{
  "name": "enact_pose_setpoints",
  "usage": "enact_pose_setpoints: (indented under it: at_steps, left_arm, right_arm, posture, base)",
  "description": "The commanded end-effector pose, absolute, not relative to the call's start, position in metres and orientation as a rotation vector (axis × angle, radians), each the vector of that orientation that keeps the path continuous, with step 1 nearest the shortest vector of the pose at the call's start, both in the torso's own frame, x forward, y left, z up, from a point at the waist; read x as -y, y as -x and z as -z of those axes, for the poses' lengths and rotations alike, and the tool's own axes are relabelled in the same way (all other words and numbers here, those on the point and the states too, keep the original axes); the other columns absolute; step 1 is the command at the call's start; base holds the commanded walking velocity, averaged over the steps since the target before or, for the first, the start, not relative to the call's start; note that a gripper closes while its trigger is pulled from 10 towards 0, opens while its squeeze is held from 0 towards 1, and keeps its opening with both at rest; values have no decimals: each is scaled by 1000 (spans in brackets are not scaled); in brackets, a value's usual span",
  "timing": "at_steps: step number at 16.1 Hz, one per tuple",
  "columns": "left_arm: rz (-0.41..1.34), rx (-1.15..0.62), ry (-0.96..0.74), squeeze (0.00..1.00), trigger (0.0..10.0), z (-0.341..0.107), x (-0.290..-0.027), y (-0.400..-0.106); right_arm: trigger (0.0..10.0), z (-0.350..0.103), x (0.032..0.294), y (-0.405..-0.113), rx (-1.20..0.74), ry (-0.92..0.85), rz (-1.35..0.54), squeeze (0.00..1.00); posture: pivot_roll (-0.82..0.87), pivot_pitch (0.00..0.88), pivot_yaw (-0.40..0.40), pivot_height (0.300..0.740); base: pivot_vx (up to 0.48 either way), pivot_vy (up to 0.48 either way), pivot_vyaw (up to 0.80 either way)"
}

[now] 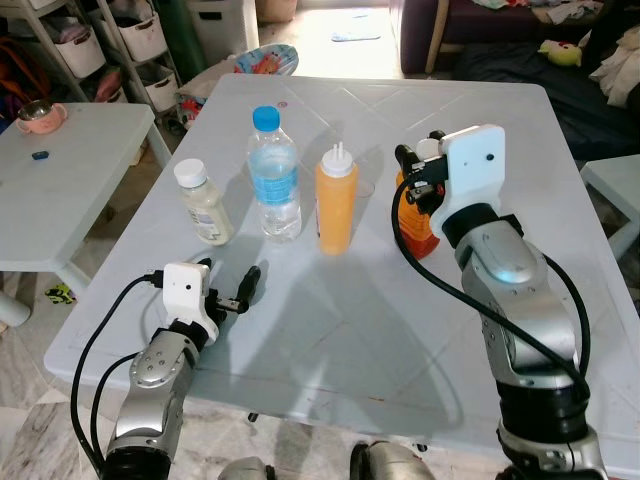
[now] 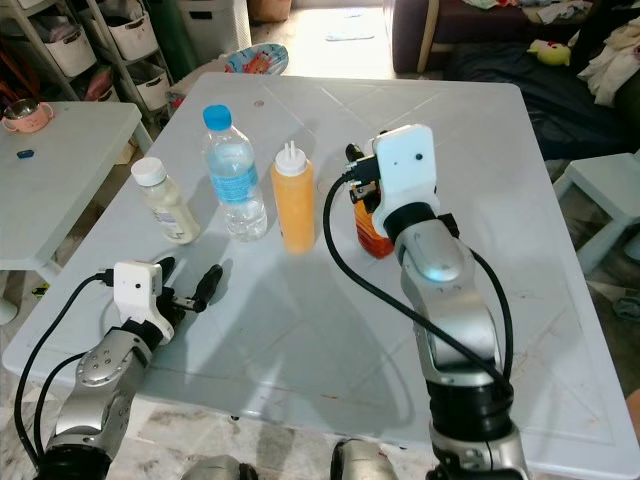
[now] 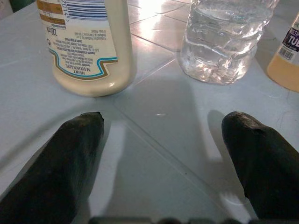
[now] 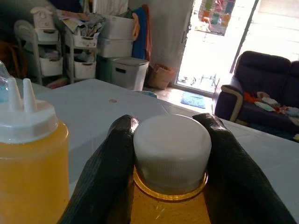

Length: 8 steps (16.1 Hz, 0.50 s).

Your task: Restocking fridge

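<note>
- Bottle with an orange body and white cap (image 4: 172,154) is standing on the white table (image 1: 400,340), at about 2 o'clock from the table's middle, ready for carrying to the fridge.
- Right gripper (image 4: 170,140) is clamping its two black fingers against the cap's sides, likely gripping high so the bottle hangs upright when lifted.
- Squeeze bottle (image 1: 336,200) is standing just beside it at 9 o'clock, then the water bottle (image 1: 274,175) and mayonnaise bottle (image 1: 204,202) further along.
- Left gripper (image 3: 159,135) is hovering low with fingers spread wide, pointing between mayonnaise and water.
- Right arm is hiding most of the gripped bottle's label.
</note>
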<state>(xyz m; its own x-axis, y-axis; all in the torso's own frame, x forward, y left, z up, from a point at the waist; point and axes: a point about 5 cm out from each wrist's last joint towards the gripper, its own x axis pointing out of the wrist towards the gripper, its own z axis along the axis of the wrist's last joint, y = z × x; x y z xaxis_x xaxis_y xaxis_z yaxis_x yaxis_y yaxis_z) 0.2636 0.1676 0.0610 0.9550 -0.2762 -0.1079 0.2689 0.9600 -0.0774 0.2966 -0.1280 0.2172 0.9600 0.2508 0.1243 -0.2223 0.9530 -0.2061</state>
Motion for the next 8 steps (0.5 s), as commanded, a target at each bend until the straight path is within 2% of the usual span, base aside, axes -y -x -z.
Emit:
enact_pose_setpoints:
  at_steps: [1,2,3,4,8]
  left_arm:
    - [273,-165,58,0,10000,-53,-167,-259]
    - [272,-174,61,0,10000,-52,-166,-259]
    - [272,-175,62,0,10000,-52,-165,-260]
    - [271,-173,59,0,10000,-52,-164,-261]
    - [258,-166,62,0,10000,-55,-167,-265]
  right_arm:
    - [0,-193,131,-296,22,173,-231,0]
    - [0,-192,130,-293,34,176,-227,0]
    - [549,-192,131,-291,47,179,-220,0]
    - [10000,-191,131,-290,55,183,-211,0]
    - [10000,-190,134,-289,69,207,-187,0]
  posture:
    - [-31,45,47,740]
    - [-32,43,45,740]
    - [-33,41,43,740]
    - [-34,36,37,740]
    - [-37,34,35,740]
  base:
    - [0,0,0]
    - [0,0,0]
    - [0,0,0]
    - [0,0,0]
    - [0,0,0]
